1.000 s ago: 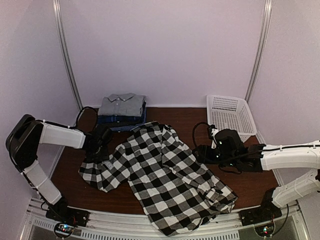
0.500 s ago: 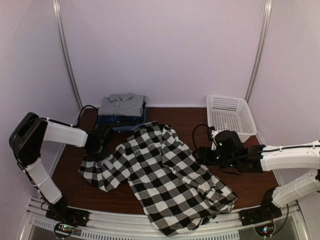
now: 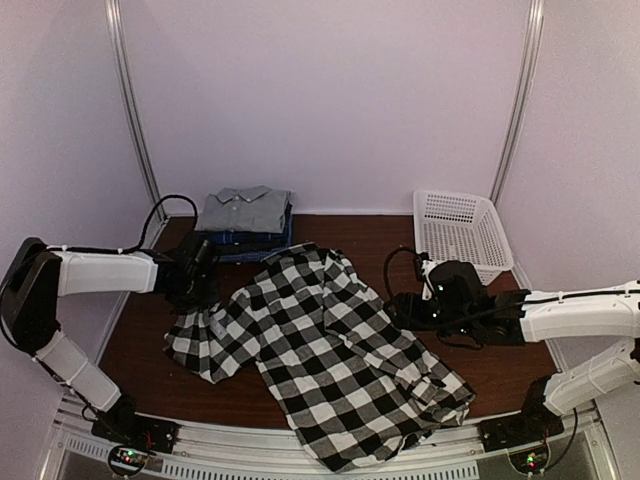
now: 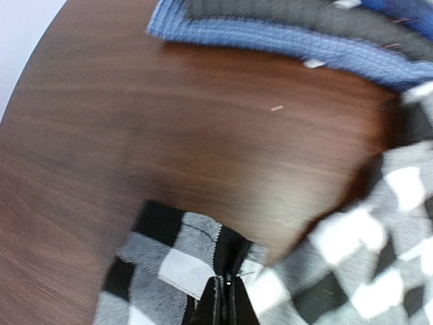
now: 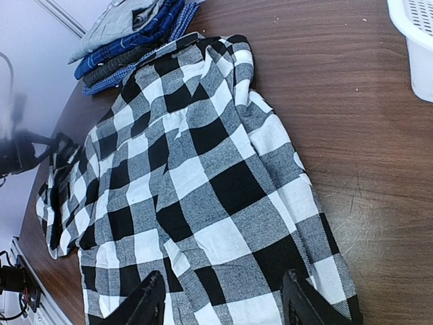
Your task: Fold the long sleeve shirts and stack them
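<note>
A large black-and-white check long sleeve shirt (image 3: 335, 350) lies spread and rumpled across the table's middle. My left gripper (image 3: 198, 288) is shut on the edge of its left sleeve (image 4: 183, 254); in the left wrist view the gripper (image 4: 226, 298) has its jaws closed together with check cloth pinched between them. My right gripper (image 3: 402, 308) hovers open at the shirt's right side, its fingers (image 5: 152, 301) spread wide above the check cloth (image 5: 203, 183) with nothing between them. Several folded shirts, grey on top of blue ones, form a stack (image 3: 243, 222) at the back left.
A white lattice basket (image 3: 460, 230) stands at the back right, its corner (image 5: 414, 47) showing in the right wrist view. The folded stack's blue edge (image 4: 284, 40) lies just beyond the held sleeve. Bare brown table (image 3: 500, 365) shows beside the shirt.
My left gripper has shut on the sleeve edge and drawn up and back toward the stack, tugging the sleeve slightly. The right arm has stayed still.
</note>
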